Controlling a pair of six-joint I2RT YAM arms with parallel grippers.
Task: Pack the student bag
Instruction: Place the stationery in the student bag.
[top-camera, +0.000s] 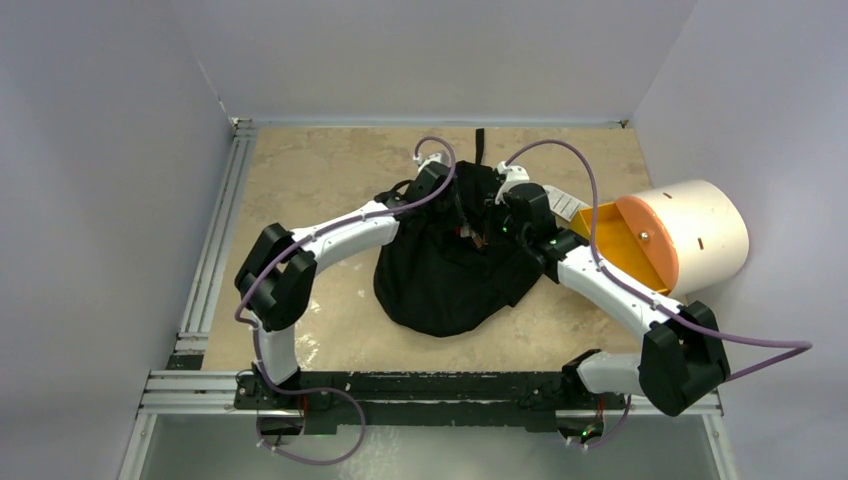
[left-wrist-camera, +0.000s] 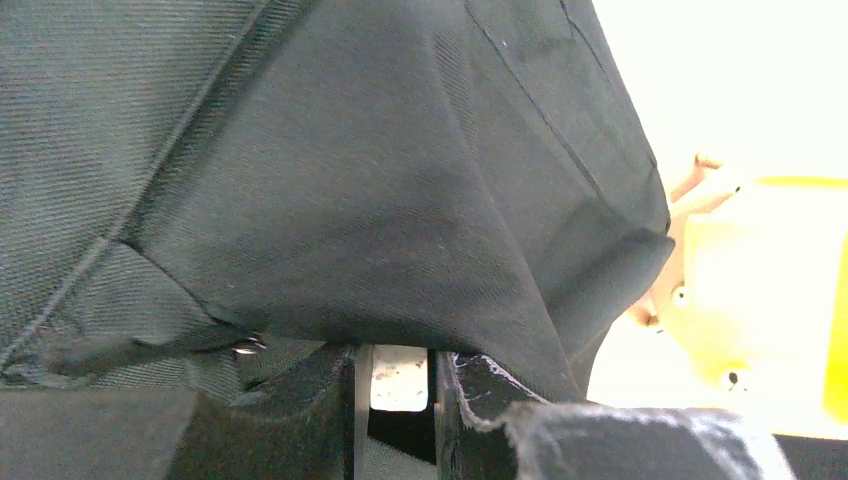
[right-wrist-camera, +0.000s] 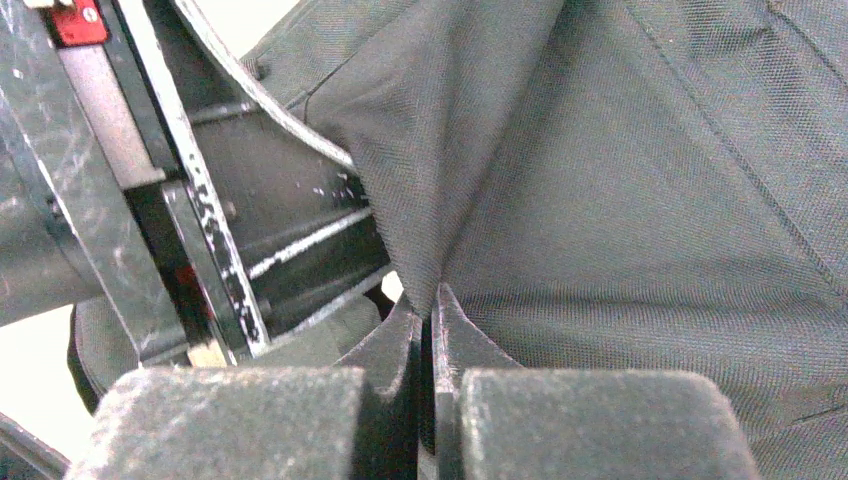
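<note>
while the large soft black fabric student bag (top-camera: 440, 285) is flanked by both arms, only one grip is confirmed

the student bag is slumped in a rounded heap on the beige stone-look table (top-camera: 300, 170), roughly mid-table and just ahead of the arm bases. a black strap is seen running from its top toward the far wall.

the right gripper (top-camera: 517, 212) is pressed into the bag's upper right side. in the right wrist view the jaws are seen clenched together on a fold of the bag's woven fabric. the fold is drawn up into a ridge straight off the fingertips (right-wrist-camera: 455, 335).

the left gripper (top-camera: 432, 180) is set against the bag's upper left side. in the left wrist view its jaws are seen standing a little apart, with a small white patch (left-wrist-camera: 400, 378) showing in the gap. black fabric is draped across and over the fingertips (left-wrist-camera: 480, 385). whether any of it is pinched there cannot be told.

a cream cylinder with an orange end face and orange flap (top-camera: 690, 235) is laid on its side at the table's right edge. it is near the bag but apart from it, just beside the right forearm. thin purple cables (top-camera: 560, 150) are looped above both wrists.
</note>
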